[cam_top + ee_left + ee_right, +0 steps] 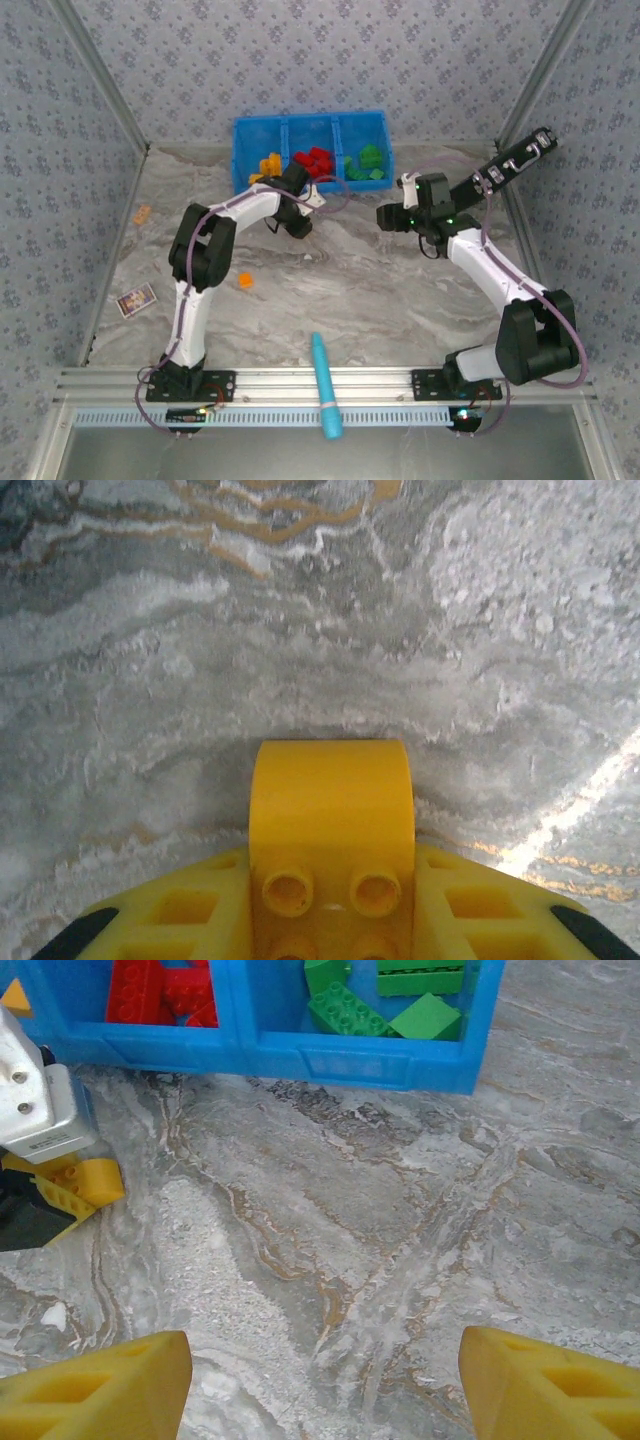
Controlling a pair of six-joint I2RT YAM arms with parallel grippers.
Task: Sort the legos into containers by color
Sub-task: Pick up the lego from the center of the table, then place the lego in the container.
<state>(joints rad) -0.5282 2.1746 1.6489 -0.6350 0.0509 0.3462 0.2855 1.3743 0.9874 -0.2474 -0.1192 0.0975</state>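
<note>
Clearance over the blue bin [330,1060] matters: with our left end effector [330,915] clenched on a yellow brick [330,800], we should lift first; right end effector [325,1375] hangs released.

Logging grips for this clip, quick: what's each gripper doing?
Left gripper: closed on a yellow brick.
Right gripper: open, holding nothing.
</note>
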